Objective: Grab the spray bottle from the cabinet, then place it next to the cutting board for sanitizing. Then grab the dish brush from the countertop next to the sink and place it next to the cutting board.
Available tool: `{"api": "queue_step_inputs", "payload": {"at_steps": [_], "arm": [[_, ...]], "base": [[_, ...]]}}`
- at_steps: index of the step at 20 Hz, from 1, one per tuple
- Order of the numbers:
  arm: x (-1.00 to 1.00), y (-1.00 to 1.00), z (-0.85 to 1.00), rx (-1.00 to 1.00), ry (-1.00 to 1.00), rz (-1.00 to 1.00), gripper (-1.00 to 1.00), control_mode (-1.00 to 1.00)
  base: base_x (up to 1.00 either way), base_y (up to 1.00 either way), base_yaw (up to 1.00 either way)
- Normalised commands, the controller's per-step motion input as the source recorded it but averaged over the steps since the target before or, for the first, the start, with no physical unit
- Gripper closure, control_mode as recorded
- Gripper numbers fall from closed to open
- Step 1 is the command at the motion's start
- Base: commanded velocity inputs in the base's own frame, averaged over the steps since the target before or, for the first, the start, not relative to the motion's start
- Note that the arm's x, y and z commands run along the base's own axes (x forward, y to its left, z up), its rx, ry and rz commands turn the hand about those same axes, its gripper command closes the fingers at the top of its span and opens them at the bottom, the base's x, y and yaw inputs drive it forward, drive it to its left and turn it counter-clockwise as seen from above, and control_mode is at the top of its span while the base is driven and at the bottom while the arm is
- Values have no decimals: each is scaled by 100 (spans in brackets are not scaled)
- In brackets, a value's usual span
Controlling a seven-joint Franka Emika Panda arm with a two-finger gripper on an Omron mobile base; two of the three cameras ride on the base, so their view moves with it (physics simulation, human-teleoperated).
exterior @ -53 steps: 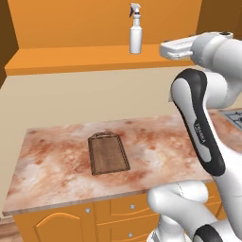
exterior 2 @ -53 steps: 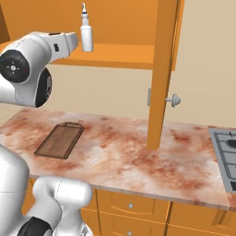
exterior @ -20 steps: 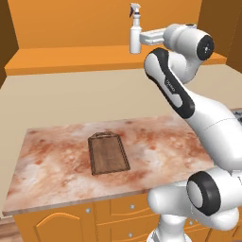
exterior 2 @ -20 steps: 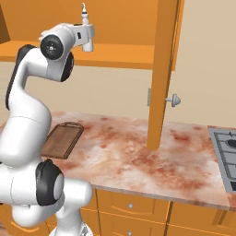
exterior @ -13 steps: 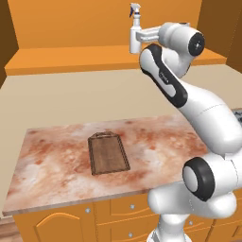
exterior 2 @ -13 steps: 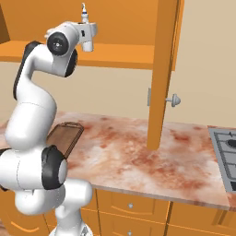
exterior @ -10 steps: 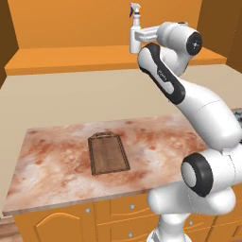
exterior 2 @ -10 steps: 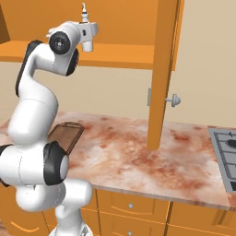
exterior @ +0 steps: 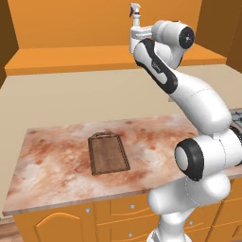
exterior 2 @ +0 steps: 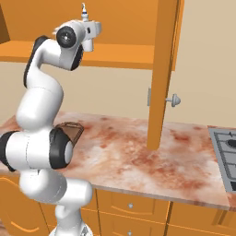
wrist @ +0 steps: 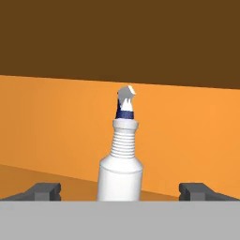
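The white spray bottle [wrist: 121,171] stands upright on the orange cabinet shelf [exterior: 71,59], its blue-tipped nozzle [exterior: 135,10] rising above my hand. My gripper [wrist: 121,192] is open, with one dark fingertip [wrist: 44,191] on each side of the bottle's body and a wide gap to each. From the right base view, the gripper [exterior 2: 90,40] sits at shelf height under the nozzle [exterior 2: 84,9]. The dark brown cutting board [exterior: 108,153] lies on the marbled countertop [exterior: 52,151] below. The dish brush and the sink are out of view.
An open orange cabinet door [exterior 2: 162,69] with a grey knob [exterior 2: 174,100] hangs to the right of the arm. A stove top [exterior 2: 226,150] sits at the counter's right end. Orange drawer fronts [exterior: 94,212] run under the counter.
The hand has pushed a little further into the cabinet toward the spray bottle, so its fingers now flank the bottle. The jaws have stayed open and the bottle has not moved.
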Motion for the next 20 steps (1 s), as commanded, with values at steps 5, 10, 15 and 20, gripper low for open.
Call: {"api": "queue_step_inputs", "payload": {"at_steps": [5,10,15,20], "arm": [[22,9,0,0,1,0,-100,-100],[17,3,0,0,0,0,-100,-100],[30,0,0,0,3,0,-100,-100],[26,0,0,0,0,0,-100,-100]], "base": [[0,0,0],[0,0,0],[0,0,0],[0,0,0]]}}
